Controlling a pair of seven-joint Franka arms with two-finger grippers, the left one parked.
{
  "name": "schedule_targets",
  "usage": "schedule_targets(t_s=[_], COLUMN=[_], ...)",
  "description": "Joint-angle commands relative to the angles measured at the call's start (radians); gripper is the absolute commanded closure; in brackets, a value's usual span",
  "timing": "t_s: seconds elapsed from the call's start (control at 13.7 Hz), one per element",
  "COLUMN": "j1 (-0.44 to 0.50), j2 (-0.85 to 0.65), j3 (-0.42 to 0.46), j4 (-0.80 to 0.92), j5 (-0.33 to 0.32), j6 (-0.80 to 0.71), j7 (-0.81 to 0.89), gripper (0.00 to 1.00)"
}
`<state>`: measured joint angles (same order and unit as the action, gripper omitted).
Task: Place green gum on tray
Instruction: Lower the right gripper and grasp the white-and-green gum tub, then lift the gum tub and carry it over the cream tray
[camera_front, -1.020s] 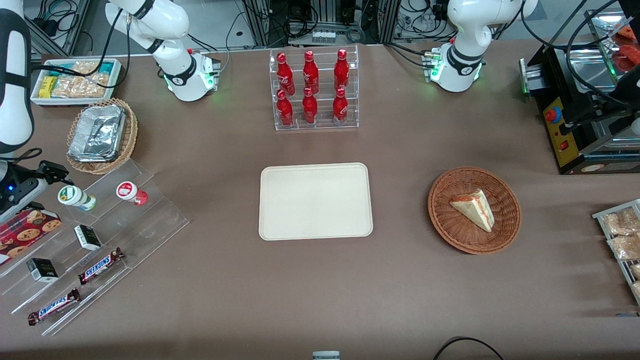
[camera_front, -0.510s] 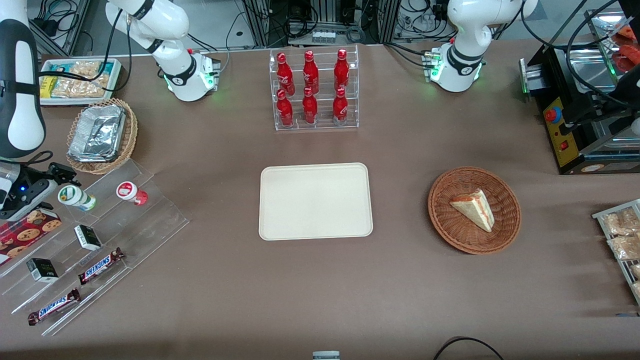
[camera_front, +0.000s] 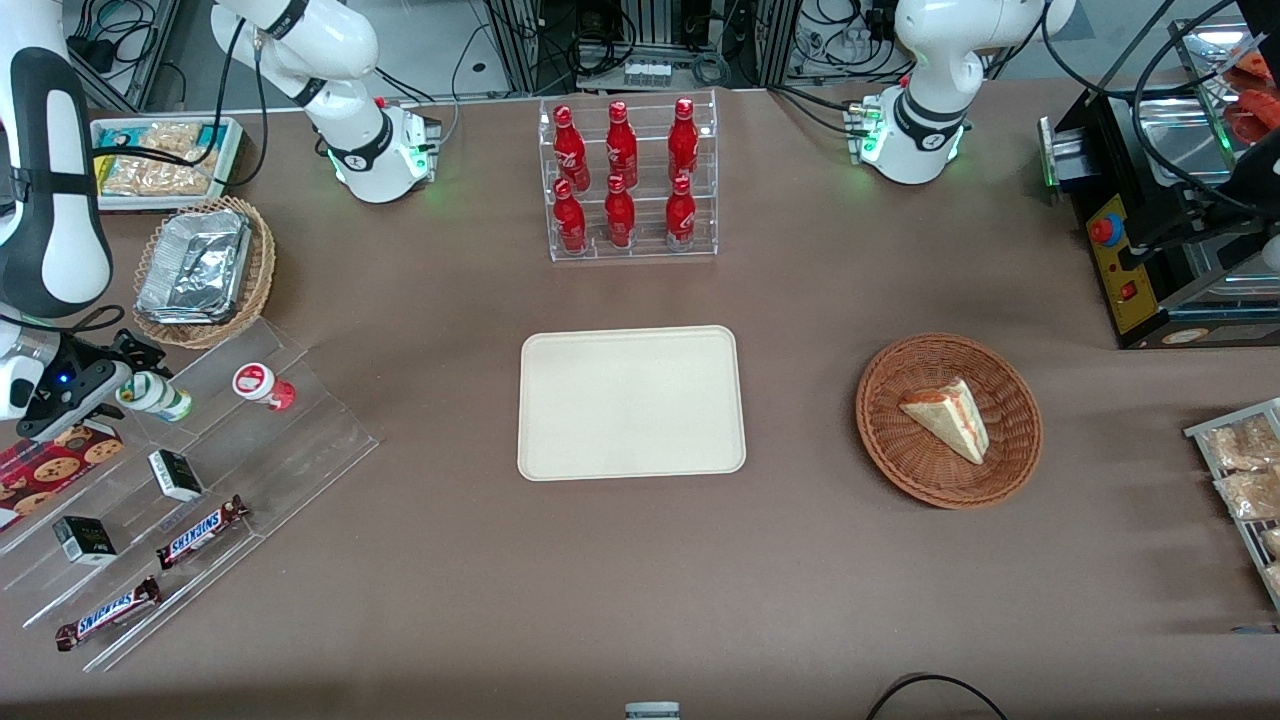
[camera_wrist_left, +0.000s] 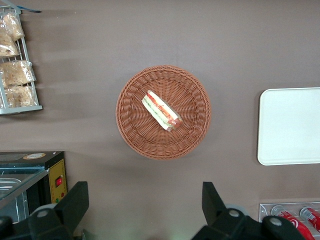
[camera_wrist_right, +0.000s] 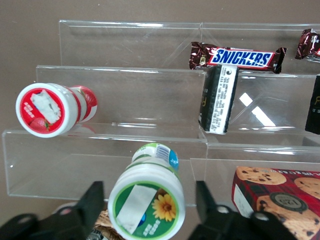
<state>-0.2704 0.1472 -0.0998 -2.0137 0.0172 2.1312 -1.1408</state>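
Observation:
The green gum (camera_front: 155, 396) is a small white bottle with a green label, lying on the top step of a clear acrylic stand (camera_front: 300, 440) at the working arm's end of the table. In the right wrist view the green gum (camera_wrist_right: 147, 202) shows its green-rimmed lid between the two fingers, with a gap on each side. My gripper (camera_front: 112, 375) (camera_wrist_right: 149, 210) is open around the bottle's lid end. The cream tray (camera_front: 631, 402) lies flat at the table's middle, bare; its edge also shows in the left wrist view (camera_wrist_left: 290, 125).
A red-lidded gum bottle (camera_front: 262, 385) (camera_wrist_right: 52, 109) lies beside the green one. Lower steps hold dark boxes (camera_front: 176, 474) and Snickers bars (camera_front: 201, 531). A cookie box (camera_front: 50, 462), a foil-filled basket (camera_front: 200, 268), a rack of red bottles (camera_front: 625, 180) and a sandwich basket (camera_front: 948, 420) stand around.
My gripper has moved in toward the green gum, and its fingers now straddle the lid end. The bottle has not moved.

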Motion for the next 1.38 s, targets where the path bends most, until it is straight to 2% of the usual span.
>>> schedule_targets(t_s=[0.0,0.36,0.58,1.02,1.31], j1=[-0.006,0.008,0.063,0.247,0.420], j2=[-0.028,-0.043,-0.046,-0.052,-0.054], j3=[0.006,0.020,0.019,0.019,0.019], j4=[-0.022,0.036,0.081,0.082,0.082], j5=[0.018,0.018,0.018,0.016,0.016], j6=[0.023,-0.052,-0.128,-0.166,-0.174], j7=[-0.024,0.007,0.110,0.408,0.680], gripper=[1.00,1.00,1.00,1.00,1.00])
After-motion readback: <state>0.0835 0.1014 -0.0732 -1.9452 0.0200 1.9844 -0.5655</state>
